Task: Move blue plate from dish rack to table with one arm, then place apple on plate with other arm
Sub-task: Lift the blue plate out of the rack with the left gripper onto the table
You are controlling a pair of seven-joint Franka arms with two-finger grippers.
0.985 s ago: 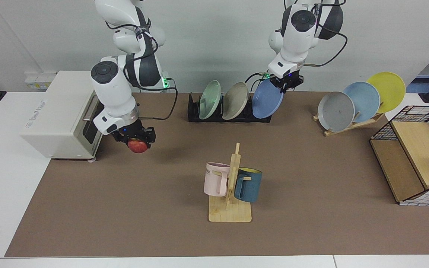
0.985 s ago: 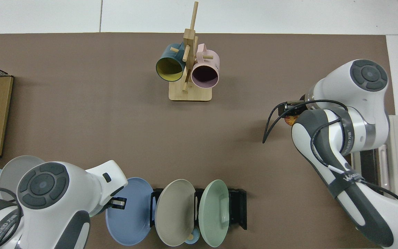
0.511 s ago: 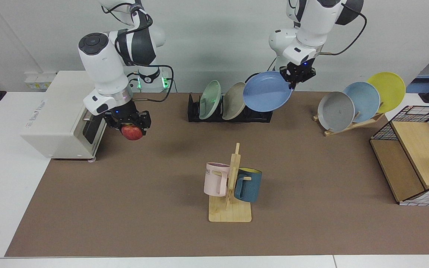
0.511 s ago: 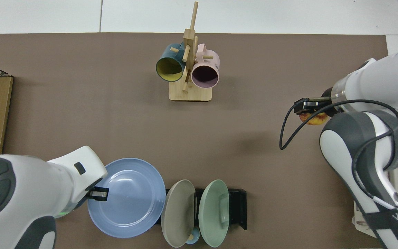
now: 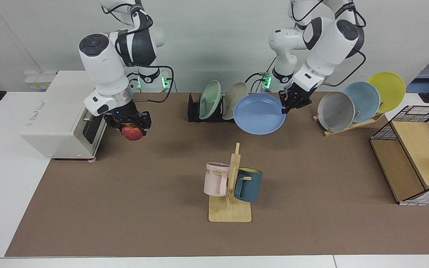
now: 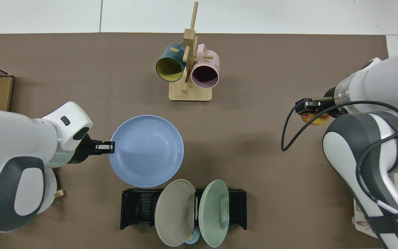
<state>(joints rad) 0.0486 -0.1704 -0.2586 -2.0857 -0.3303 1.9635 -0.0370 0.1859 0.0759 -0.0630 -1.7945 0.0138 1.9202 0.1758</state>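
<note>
Carrying the blue plate (image 5: 259, 114) in my left tool (image 5: 292, 99), I have it pinched by the rim on the side nearest that arm, fingers closed on the edge, bowl side up and roughly level. It is out of the dish rack (image 5: 194, 111) and hangs in the air just in front of it, over bare brown mat. In the top view the plate (image 6: 147, 151) clears the rack's empty slots (image 6: 138, 208), while the beige plate (image 6: 174, 211) and the green plate (image 6: 214, 212) sit in theirs.

Over on the other side, my right tool (image 5: 129, 124) is clamped on the apple (image 5: 132, 133), holding it up off the surface (image 5: 125, 208) just in front of the white toaster oven (image 5: 56, 115). That arm waits.

What matters for the next move, as I judge it: the plate sticks out sideways from the left tool toward the middle of the surface, so going straight down lands it between the rack and the wooden mug tree (image 5: 231, 186) with its pink mug (image 5: 216, 178) and teal mug (image 5: 248, 185). From above there is open mat under it, and the mug tree stands well apart. The apple lies well off to the plate's far side, a clear run across the mat with nothing between. The right arm is the one nearer the apple's landing path; the left must let go and back off toward the wooden plate stand (image 5: 352, 124) first, I reckon, or the two tools will crowd the same rim.
</note>
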